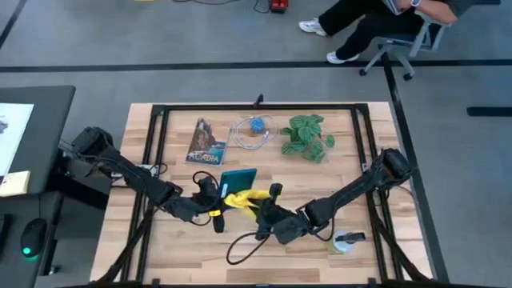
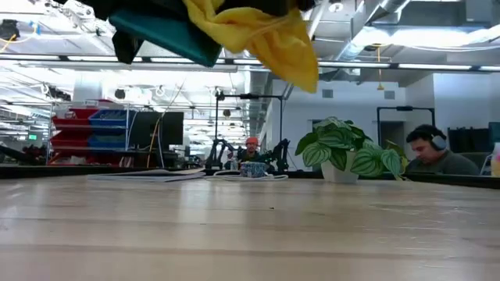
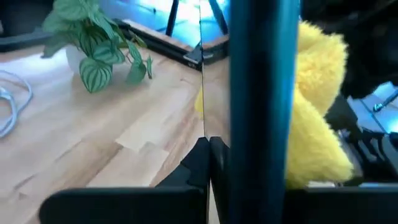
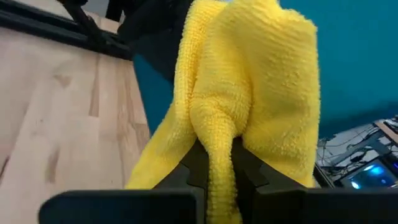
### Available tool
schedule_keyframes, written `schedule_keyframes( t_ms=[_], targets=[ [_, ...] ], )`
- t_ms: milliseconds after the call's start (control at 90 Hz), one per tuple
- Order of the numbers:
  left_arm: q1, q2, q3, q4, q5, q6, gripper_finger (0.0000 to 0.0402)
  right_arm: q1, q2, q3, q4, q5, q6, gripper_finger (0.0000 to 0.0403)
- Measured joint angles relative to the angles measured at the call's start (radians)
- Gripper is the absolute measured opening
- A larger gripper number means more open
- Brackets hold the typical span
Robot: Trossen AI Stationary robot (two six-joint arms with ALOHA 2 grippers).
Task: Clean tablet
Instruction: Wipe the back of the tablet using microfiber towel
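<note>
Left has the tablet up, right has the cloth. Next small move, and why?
Probably stroke the yellow cloth across the tablet: the right gripper pinches the cloth against its teal face, while the left gripper grips the tablet's edge, holding it off the table.

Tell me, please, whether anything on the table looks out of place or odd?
Only that the tablet is off the table, held on edge by the left gripper while the right gripper presses the yellow cloth against it.
</note>
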Motion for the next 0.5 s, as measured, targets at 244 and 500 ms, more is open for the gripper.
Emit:
schedule_keyframes(
  t_ms=[244, 500],
  targets=[
    [0.0, -0.001, 0.0, 0.106, -0.047, 0.076, 0.0011, 0.012, 0.001, 0.0, -0.021, -0.001, 0.079, 0.0013],
    [-0.001, -0.003, 0.002, 0.173, -0.051, 0.118, 0.0011, 0.032, 0.004, -0.002, -0.021, -0.003, 0.096, 0.0013]
  ],
)
